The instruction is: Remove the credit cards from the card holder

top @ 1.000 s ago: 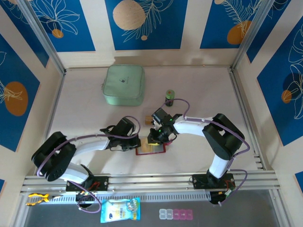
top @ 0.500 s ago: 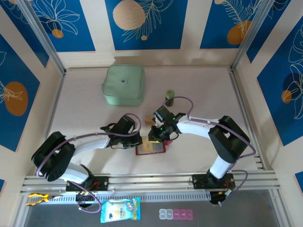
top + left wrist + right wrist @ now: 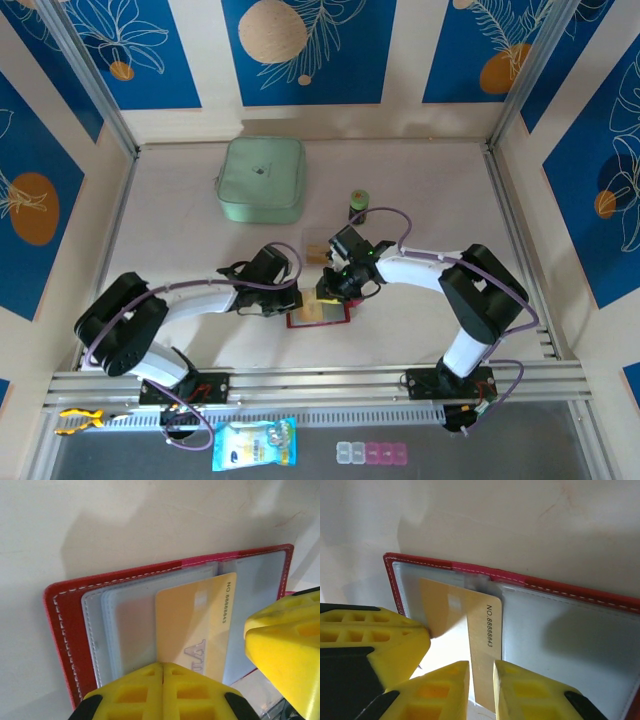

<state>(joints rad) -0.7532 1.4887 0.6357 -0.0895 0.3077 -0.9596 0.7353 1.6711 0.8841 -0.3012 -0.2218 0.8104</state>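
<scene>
three small things lie nearest, below the rail: a yellow tool (image 3: 79,420), a blue-and-white packet (image 3: 255,443) and a row of little clear and pink boxes (image 3: 372,452). beyond the rail, the two arms reach inward over the pale counter (image 3: 430,190) and meet at the card holder (image 3: 318,314), which lies open and flat with its red rim and clear pockets facing up.

the left gripper (image 3: 162,666) has its yellow fingers pressed together, with nothing between them, and sits over the far side of the card holder (image 3: 65,625). the right gripper (image 3: 481,669) is just beside it and is part open at the far end of an orange-tan credit card (image 3: 455,610), which shows a printed number along one edge. the card lies among the clear pockets of the card holder (image 3: 570,592); whether it is tucked inside one cannot be told. in the left wrist view the same credit card (image 3: 195,615) lies across the pockets.

farther back, a loose tan card (image 3: 314,252) lies on the counter near the right arm. beyond it stands a small green can (image 3: 358,205), and farthest, to the left, lies a mint-green square case (image 3: 262,178).
</scene>
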